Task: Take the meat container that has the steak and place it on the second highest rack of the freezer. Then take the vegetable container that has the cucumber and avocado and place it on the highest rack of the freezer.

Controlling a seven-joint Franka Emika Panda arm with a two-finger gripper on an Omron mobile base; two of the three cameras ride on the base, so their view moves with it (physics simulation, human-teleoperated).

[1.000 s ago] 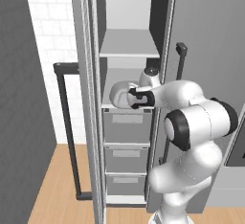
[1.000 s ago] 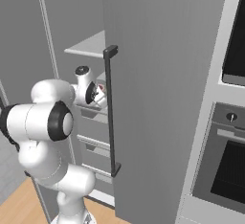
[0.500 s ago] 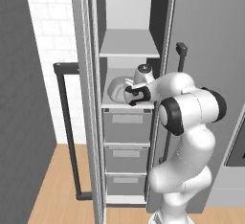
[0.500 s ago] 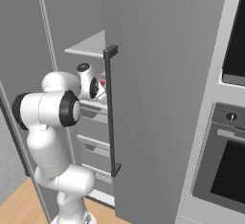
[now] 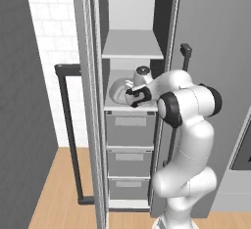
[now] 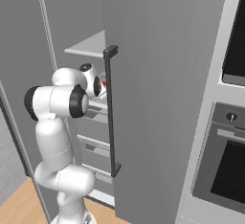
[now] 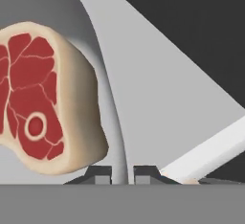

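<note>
We see the meat container (image 5: 116, 89) a little above the middle of the left base view, a shallow light grey dish resting on the lower of the freezer's (image 5: 131, 101) two shelf boards, the upper board bare above it. In the hand view its thick curved rim (image 7: 103, 89) sweeps from the top left down to the bottom centre, and the steak (image 7: 40, 98), red-topped with cream sides, lies inside the dish at the left of the frame.

Our claw (image 7: 122, 174) is pinched nearly closed on that rim: the two dark tips stand at the bottom centre of the hand view with the rim wall running down between them. In the left base view the claw (image 5: 133, 97) sits at the dish's right edge, just over the front of the shelf.

Below the shelf, three grey drawers (image 5: 128, 130) stack down the middle of the frame. In the right base view the closed fridge door with its long dark handle (image 6: 111, 110) stands in the centre, hiding most of the shelf.
</note>
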